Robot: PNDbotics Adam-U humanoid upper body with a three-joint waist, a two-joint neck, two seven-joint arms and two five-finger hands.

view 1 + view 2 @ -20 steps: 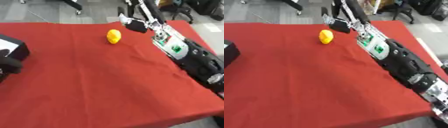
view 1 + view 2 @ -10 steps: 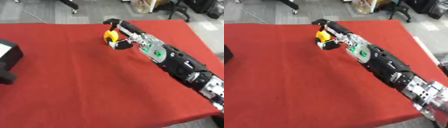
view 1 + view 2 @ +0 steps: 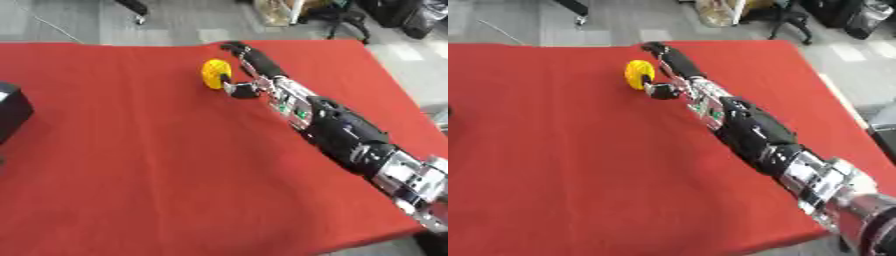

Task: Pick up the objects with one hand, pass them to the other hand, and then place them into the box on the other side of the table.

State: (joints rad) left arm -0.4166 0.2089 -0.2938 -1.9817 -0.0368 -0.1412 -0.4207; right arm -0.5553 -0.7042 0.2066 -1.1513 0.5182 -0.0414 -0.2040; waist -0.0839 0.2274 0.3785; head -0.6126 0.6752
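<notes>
One yellow ball [image 3: 214, 74] sits on the red worktop [image 3: 157, 160], far back near the middle. Right beside it is the right hand [image 3: 248, 75], fingers spread and stretched past the ball, thumb touching its side. At the left edge stands a black box [image 3: 12, 111].

**Red-covered table on a grey floor, chairs along the far edge**

A red cloth [image 3: 157, 165] covers the table and fills most of the frame, its surface lightly creased. Beyond its far edge, along the top of the frame, runs a grey floor [image 3: 79, 22] with paler patches. At upper left a dark chair leg with a caster [image 3: 136, 10] stands on it. At upper right sit a black office chair base [image 3: 337, 20] and dark bags [image 3: 859, 17]. A thin cable [image 3: 500, 31] trails across the floor at upper left. The light is even and soft.
</notes>
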